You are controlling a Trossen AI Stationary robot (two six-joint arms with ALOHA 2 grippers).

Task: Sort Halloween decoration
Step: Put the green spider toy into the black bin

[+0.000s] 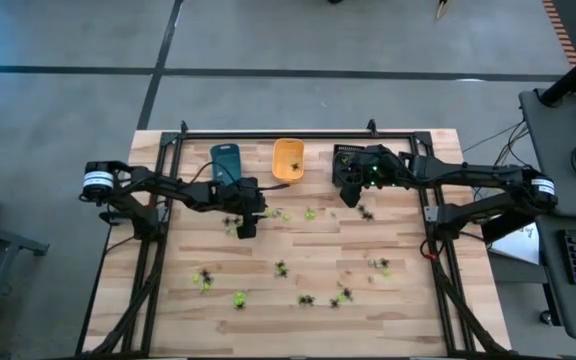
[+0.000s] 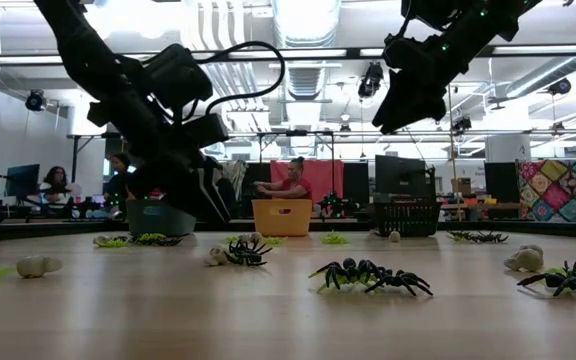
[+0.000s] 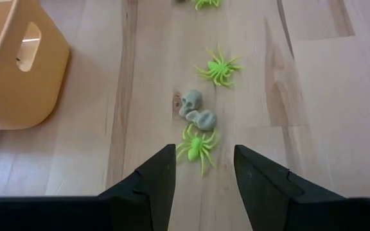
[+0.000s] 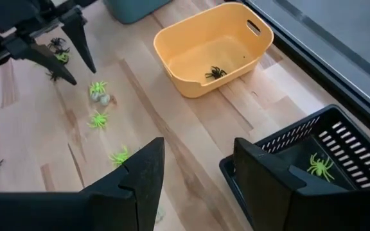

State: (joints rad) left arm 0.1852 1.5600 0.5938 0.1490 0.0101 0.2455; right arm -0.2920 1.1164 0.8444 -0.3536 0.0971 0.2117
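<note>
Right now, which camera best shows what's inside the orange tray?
The right wrist view: it looks down into the orange tray, showing one black spider on its floor. The high view shows the tray small, the low view only its side wall, the left wrist view just a corner.

**No readable text**

Nothing legible shows in any view — no label, brand, number or sign can be made out on the trays, the arms, the surface or the room behind.
</note>
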